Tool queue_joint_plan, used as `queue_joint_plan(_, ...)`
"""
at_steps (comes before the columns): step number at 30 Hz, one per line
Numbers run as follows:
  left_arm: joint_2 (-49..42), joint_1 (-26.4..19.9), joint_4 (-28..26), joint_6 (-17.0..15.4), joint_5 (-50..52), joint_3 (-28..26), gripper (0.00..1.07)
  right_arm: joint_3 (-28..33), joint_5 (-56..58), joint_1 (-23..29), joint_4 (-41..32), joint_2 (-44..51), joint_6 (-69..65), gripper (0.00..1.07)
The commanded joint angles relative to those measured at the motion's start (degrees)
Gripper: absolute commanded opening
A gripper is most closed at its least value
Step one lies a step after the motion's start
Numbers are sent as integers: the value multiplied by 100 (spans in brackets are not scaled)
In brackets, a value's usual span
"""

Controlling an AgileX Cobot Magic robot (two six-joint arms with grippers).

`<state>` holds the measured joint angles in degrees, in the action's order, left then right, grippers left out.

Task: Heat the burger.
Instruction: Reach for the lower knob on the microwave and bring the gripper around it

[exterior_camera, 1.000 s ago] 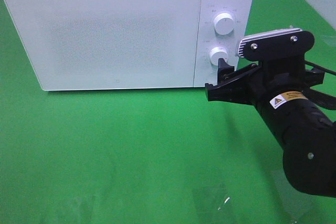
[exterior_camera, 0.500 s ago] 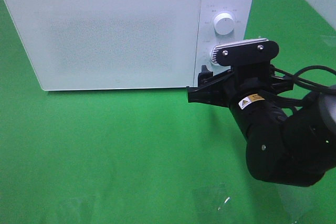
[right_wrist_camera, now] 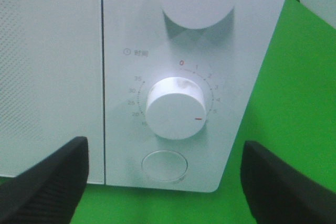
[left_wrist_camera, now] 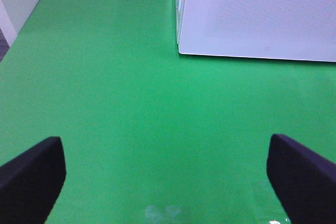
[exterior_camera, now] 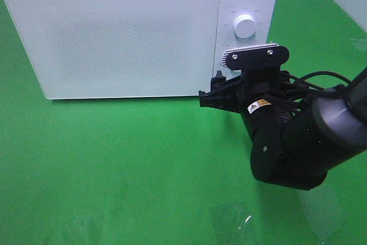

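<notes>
Burger: not visible in any view. The microwave [exterior_camera: 114, 32] has its door [exterior_camera: 120, 41] shut, so the burger is presumably inside. This cannot be confirmed through the frosted front.

Control panel, right of the door: upper dial [exterior_camera: 245, 26], timer dial [right_wrist_camera: 175, 107] below it, round button [right_wrist_camera: 164, 165] at the bottom. The timer's red mark sits off zero, close to the 5 on the scale, so time appears to be set.

Right gripper [exterior_camera: 211, 87]: released, holding nothing. It stands just in front of the lower panel, near the seam between door and panel. In the wrist view its fingers flank the timer dial and are clear of it.

Left gripper [left_wrist_camera: 166, 156]: spread wide, empty, above the bare green table [exterior_camera: 114, 159], near side, left of the microwave's near-left corner.

Step in hand (judgement): the approach to the timer dial, to turn it.
- For the turn: centre the dial between the fingers, advance squarely, pinch the rim only, and rotate about the dial's own axis.
- Push lightly, since the microwave sits loose on the table and could slide back.
- Keep clear of the round button; it may well release the door.
- Once the dial is turned: back straight out, fingers spread, without brushing the dial.
</notes>
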<state>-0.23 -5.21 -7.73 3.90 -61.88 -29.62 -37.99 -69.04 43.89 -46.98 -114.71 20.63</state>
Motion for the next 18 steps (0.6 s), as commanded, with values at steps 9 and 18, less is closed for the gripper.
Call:
queue_joint_plan(9,-97,-23,-40,0,80,0,98,-327,-1232,-390,321,-34,-11,76)
queue_joint_plan(18,-97,-23,-40,0,80,0,98,-653,-1220,-390,447,-413,-11,76)
